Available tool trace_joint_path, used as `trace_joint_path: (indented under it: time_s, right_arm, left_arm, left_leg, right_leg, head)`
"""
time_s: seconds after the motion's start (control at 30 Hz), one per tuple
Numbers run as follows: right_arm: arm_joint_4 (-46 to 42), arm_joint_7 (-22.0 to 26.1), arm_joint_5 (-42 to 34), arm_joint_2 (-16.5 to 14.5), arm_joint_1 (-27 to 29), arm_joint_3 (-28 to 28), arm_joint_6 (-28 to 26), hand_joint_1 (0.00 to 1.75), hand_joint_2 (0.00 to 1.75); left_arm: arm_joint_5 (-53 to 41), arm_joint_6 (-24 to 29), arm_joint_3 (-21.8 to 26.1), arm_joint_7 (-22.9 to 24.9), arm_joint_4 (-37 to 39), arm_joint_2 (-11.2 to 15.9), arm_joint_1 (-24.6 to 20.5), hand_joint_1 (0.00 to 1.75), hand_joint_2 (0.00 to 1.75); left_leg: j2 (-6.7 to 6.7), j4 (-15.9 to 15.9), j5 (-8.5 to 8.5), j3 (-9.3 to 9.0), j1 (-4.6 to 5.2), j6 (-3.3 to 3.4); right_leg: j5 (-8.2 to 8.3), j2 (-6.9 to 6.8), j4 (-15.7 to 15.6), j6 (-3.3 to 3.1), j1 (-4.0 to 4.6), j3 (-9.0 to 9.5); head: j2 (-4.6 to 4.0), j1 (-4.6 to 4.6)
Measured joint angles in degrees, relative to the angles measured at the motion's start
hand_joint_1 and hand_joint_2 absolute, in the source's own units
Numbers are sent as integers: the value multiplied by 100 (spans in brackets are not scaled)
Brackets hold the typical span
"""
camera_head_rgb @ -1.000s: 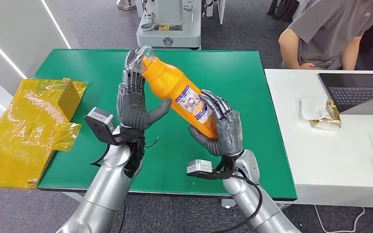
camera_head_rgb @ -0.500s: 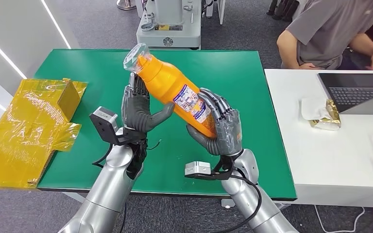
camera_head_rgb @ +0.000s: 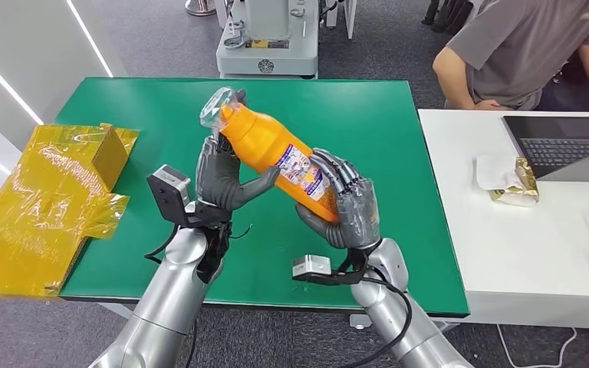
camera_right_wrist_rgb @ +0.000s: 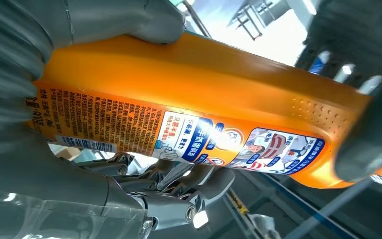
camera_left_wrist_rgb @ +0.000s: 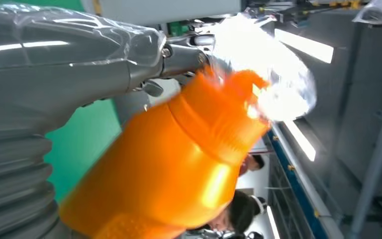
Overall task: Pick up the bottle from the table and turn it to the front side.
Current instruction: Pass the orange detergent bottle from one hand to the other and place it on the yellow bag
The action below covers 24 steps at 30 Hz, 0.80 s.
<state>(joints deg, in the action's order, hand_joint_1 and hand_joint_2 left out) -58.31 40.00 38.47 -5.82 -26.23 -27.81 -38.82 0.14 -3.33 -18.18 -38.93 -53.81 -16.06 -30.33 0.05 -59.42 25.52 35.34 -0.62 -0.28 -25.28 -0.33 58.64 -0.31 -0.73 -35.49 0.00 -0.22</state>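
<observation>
An orange bottle (camera_head_rgb: 280, 156) is held clear of the green tabletop (camera_head_rgb: 399, 153), gripped between both of the robot's hands. Its lower body is clasped by the right hand (camera_head_rgb: 345, 207), whose fingers (camera_head_rgb: 336, 175) are wrapped over the printed label; its shoulder and neck are cradled by the left hand (camera_head_rgb: 218, 178), with the thumb pressed under the orange body near the label. The long axis is tilted: the cap end, covered by a clear plastic cap, is pointed up and away toward the left hand's side, while the base is sunk into the right palm, nearer the robot. In the right wrist view the label (camera_right_wrist_rgb: 179, 139) is seen running along the bottle's length, small print and a barcode at one end and a coloured picture panel at the other. In the left wrist view the cap end (camera_left_wrist_rgb: 229, 107) is seen close up against the left hand, with the clear cap glaring behind it. The lift is judged done and the turning under way; the coming roll about the long axis is likely to be governed by the right hand, since the heavier end is carried there, with the left hand serving as a guide at the neck. Beyond the left hand, a yellow film-wrapped box (camera_head_rgb: 46, 199) is set at the tabletop's edge. Beyond the right hand, a seated person (camera_head_rgb: 521, 46) and a laptop (camera_head_rgb: 564, 146) are seen at a white desk (camera_head_rgb: 537, 253).
</observation>
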Motion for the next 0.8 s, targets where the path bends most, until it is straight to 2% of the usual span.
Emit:
trace_joint_path:
  time_s: [0.4,0.8]
  right_arm:
    - [772,11,-145,64,-192,-234,-32,175,175]
    - [1193,-48,-311,109,-351,-344,-34,175,175]
  left_arm:
    - [109,-991,0,460,205,190,-153,0,175]
    - [55,-1064,0,497,961,166,-459,0,175]
  left_leg:
    - [6,0,0,-2,0,0]
    - [6,0,1,-1,0,-1]
  right_leg:
    - [0,10,0,0,0,-3]
    - [0,10,0,0,0,-3]
  head:
    - [0,0]
    - [0,1]
